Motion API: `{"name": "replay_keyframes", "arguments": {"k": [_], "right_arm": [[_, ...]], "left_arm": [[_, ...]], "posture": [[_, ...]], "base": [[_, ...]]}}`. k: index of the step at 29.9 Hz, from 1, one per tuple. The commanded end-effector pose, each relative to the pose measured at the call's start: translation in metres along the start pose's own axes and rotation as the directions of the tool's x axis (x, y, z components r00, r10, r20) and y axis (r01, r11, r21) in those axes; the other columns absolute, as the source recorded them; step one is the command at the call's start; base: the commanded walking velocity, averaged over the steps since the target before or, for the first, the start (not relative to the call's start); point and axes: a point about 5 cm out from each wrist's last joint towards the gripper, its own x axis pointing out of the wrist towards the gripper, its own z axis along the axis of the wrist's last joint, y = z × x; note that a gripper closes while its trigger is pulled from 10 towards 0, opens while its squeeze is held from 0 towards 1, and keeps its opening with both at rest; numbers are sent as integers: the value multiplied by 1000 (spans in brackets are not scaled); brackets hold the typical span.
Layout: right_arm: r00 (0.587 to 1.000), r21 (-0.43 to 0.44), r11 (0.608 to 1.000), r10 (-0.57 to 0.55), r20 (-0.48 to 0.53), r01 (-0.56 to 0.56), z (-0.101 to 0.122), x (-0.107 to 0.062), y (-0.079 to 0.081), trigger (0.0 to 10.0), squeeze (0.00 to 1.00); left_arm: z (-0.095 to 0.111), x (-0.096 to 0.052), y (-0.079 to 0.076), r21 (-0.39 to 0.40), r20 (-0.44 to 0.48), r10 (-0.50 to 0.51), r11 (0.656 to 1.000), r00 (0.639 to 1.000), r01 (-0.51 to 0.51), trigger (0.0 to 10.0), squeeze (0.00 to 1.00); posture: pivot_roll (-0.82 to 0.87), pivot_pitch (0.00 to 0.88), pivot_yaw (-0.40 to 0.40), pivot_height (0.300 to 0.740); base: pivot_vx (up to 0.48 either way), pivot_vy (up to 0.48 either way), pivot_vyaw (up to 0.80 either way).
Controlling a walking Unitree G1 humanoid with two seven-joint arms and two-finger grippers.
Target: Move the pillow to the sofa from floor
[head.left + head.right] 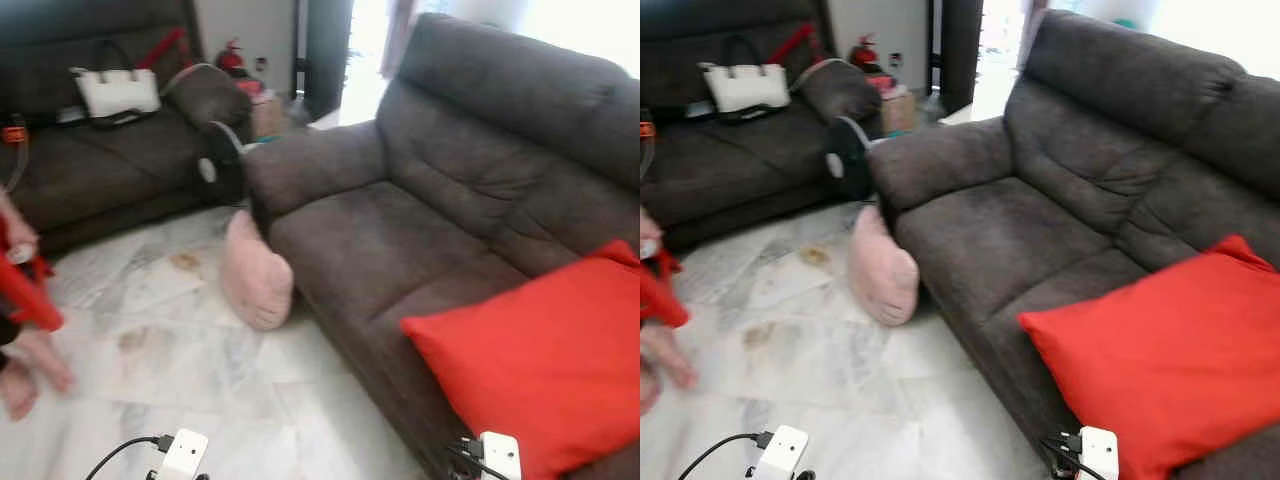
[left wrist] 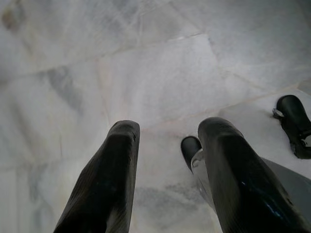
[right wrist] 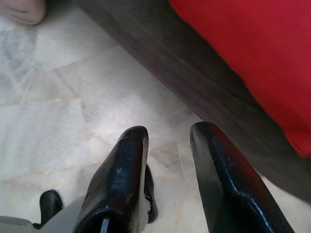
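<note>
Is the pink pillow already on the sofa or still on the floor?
Still on the floor: the pink pillow stands on the marble floor, leaning against the sofa front below the armrest.

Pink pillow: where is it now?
In the left eye view the pink pillow lies on the marble floor, left of centre, leaning against the grey sofa's front corner.

Two dark grey sofas: the near sofa [image 1: 440,230] and a second sofa [image 1: 90,160] beyond its armrest. Two pillows: one pink pillow [image 1: 255,275] on the floor against the near sofa's front, one red pillow [image 1: 540,360] on its seat. One white handbag [image 1: 118,92] on the second sofa.
</note>
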Motion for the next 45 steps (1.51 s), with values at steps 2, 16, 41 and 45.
{"name": "replay_keyframes", "arguments": {"k": [2,16,41,45], "right_arm": [[1000,4,1000,-10,-7,10,0,0,-2,10000,0],[1000,1,1000,-16,-9,16,-1,0,-2,10000,0],[1000,-3,1000,-16,-17,16,-3,-1,-2,10000,0],[1000,-8,1000,-15,-20,15,-3,-1,-2,10000,0]], "left_arm": [[-1,0,0,8,-4,2,1000,1000,-2,10000,0],[-1,0,-1,4,-12,2,1000,1000,-2,10000,0],[-1,0,-1,-13,-16,5,1000,1000,-5,10000,0],[-1,0,-1,-14,-17,6,1000,1000,-6,10000,0]], "posture": [[78,15,-48,740],[81,19,-50,740],[82,22,-53,740],[82,21,-53,740]], "base": [[0,0,-800],[0,125,-800],[0,318,-767],[0,480,0]]}}
